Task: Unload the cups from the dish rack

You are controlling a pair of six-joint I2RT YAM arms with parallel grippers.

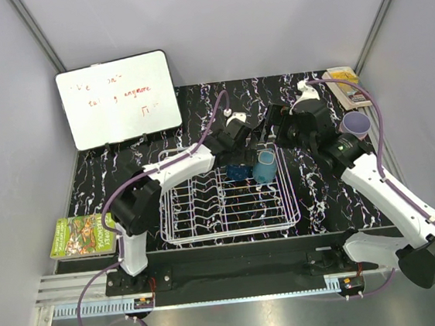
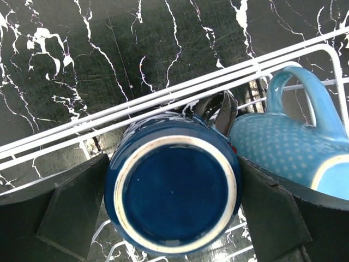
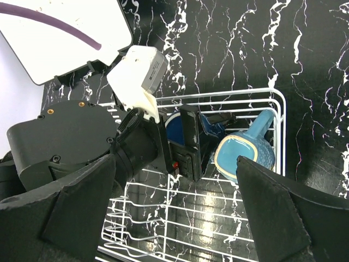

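The white wire dish rack (image 1: 209,228) sits mid-table. A dark blue cup (image 1: 238,173) stands upside down at its back edge, with a light teal-blue cup (image 1: 264,166) tipped beside it on the right. My left gripper (image 1: 237,159) is shut on the dark blue cup; in the left wrist view its base (image 2: 174,188) fills the gap and both pads (image 2: 71,213) press its sides. The teal cup (image 2: 283,144) leans against it. My right gripper (image 3: 177,185) is open and empty above the rack (image 3: 218,218), looking down on both cups. A lavender cup (image 1: 355,125) stands on the table at the right.
A whiteboard (image 1: 117,99) leans at the back left. A green book (image 1: 81,236) lies at the left edge. A flat box (image 1: 347,85) lies in the back right corner. Rows of wavy tines fill the rack's left part.
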